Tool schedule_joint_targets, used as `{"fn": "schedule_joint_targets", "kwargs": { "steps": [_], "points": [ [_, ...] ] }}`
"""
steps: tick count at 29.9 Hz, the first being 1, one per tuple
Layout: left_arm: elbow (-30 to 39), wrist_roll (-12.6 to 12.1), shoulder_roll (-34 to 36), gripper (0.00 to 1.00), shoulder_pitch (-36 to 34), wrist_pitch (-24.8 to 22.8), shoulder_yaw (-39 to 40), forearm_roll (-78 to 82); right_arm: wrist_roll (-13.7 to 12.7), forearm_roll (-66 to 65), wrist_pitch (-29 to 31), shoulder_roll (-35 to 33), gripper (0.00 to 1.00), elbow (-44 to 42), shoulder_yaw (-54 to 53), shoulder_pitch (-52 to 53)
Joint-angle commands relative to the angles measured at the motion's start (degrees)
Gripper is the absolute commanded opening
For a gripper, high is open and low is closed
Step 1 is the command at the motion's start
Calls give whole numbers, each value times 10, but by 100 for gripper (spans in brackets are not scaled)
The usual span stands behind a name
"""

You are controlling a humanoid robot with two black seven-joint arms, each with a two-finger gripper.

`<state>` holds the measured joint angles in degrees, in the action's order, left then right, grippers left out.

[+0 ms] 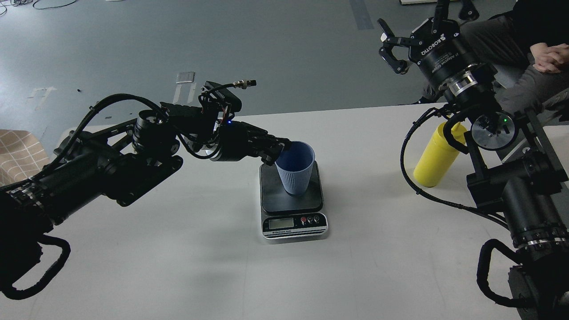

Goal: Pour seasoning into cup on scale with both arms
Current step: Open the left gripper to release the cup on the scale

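Observation:
The light blue ribbed cup point(294, 171) stands on the black platform of the scale point(291, 202) at the table's middle. My left gripper point(279, 150) reaches in from the left and is shut on the cup's left rim. The yellow seasoning bottle point(434, 158) stands on the table at the right; its top is hidden behind my right arm. My right gripper point(391, 46) is open and empty, held high above the table's far edge, up and to the left of the bottle.
A seated person's clasped hands point(551, 55) and legs are at the top right, behind my right arm. A tan checked cloth point(18, 155) lies at the left edge. The white table point(178, 249) reaches to the front.

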<state>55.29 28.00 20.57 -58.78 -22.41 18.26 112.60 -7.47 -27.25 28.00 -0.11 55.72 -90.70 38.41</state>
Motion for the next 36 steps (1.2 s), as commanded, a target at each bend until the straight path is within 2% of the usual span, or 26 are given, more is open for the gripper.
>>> {"fn": "schedule_joint_targets", "kwargs": {
  "steps": [1,13,21,23,25,27,30,33,36],
  "points": [
    [-3,0,0,0,2,0,0,0,0,0,0,-1,100,0,0,0],
    [-3,0,0,1,2,-1,0,-4,0,0,0,-1,100,-1,0,0],
    [-3,0,0,25,2,-1,3,-5,0,0,0,-1,100,0,0,0],
    [-2,0,0,28,2,-1,3,-5,0,0,0,-1,100,0,0,0],
    [-2,0,0,37,2,-1,5,-6,0,0,0,-1,100,0,0,0],
    [-1,0,2,52,2,-1,9,-11,0,0,0,-1,100,0,0,0],
    [1,0,6,69,1,-2,10,-44,0,0,0,-1,100,0,0,0],
    [5,0,10,77,-2,-5,9,-78,0,0,0,-1,100,0,0,0],
    [6,0,11,80,-3,-5,11,-82,0,0,0,-1,100,0,0,0]
  ]
}}
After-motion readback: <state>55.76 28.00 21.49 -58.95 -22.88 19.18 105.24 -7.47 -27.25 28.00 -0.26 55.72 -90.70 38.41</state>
